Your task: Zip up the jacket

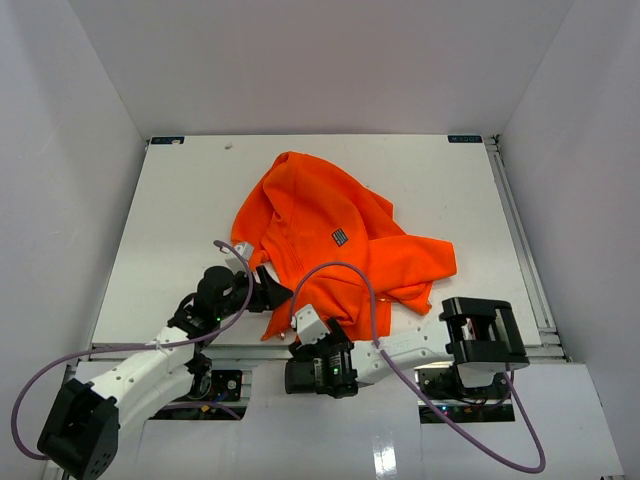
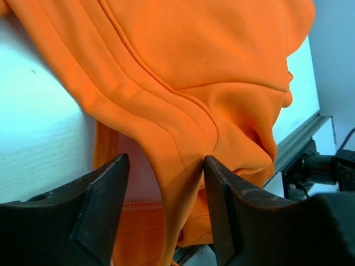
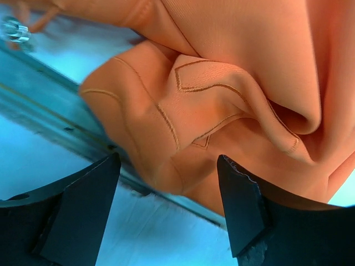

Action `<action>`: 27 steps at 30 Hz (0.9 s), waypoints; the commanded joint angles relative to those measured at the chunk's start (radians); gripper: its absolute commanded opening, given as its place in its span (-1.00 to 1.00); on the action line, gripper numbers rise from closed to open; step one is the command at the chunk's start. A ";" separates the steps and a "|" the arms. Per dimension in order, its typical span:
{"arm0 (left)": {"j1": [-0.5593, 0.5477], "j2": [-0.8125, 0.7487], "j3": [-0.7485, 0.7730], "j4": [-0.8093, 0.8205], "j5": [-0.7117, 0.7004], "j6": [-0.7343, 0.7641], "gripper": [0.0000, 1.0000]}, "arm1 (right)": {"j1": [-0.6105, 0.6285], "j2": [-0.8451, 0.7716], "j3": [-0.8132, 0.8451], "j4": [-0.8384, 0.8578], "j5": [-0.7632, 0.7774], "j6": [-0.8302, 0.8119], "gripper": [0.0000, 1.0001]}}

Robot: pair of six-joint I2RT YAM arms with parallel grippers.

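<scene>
The orange jacket (image 1: 320,235) lies crumpled in the middle of the white table, with its lower folds reaching the near edge. My left gripper (image 1: 268,290) is at the jacket's lower left edge. In the left wrist view it (image 2: 166,160) stands open around a stitched fold of the jacket (image 2: 211,55), and pale pinkish lining (image 2: 141,183) shows beneath. The fold touches the right finger (image 2: 222,199) only. My right gripper (image 1: 310,325) is at the jacket's near hem. It (image 3: 168,160) stands open just short of a bunched, stitched fold of the jacket (image 3: 233,50).
A metal rail (image 3: 50,119) runs along the table's near edge under the hem. A purple cable (image 1: 350,268) arches over the jacket's lower part. A small shiny piece (image 3: 14,30) lies blurred by the hem. White walls enclose the table (image 1: 180,220).
</scene>
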 commanded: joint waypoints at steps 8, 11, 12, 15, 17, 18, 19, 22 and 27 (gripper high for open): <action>-0.038 -0.028 -0.048 0.101 0.057 -0.062 -0.99 | -0.046 0.026 0.008 -0.044 0.079 0.054 -0.85; -0.040 -0.142 0.050 -0.018 0.025 -0.062 -1.00 | -0.004 -0.053 0.123 -0.439 0.212 0.292 -0.85; -0.040 -0.175 0.092 -0.082 0.015 -0.059 -1.00 | 0.005 -0.078 0.151 -0.580 0.244 0.383 -0.85; -0.041 -0.255 0.210 -0.175 0.050 -0.048 -1.00 | 0.020 -0.175 0.203 -0.793 0.300 0.492 -0.85; -0.041 -0.281 0.297 -0.260 0.046 -0.025 -1.00 | 0.017 -0.236 0.200 -0.794 0.316 0.470 -0.85; -0.041 -0.291 0.350 -0.311 0.034 -0.011 -1.00 | 0.016 -0.263 0.202 -0.794 0.323 0.459 -0.85; -0.041 -0.299 0.385 -0.343 0.016 0.000 -1.00 | 0.016 -0.290 0.223 -0.794 0.334 0.447 -0.85; -0.042 -0.305 0.521 -0.474 -0.078 0.045 -1.00 | 0.016 -0.331 0.300 -0.792 0.435 0.386 -0.85; -0.041 -0.242 0.691 -0.563 -0.236 0.106 -1.00 | -0.010 -0.349 0.549 -0.787 0.653 0.219 -0.85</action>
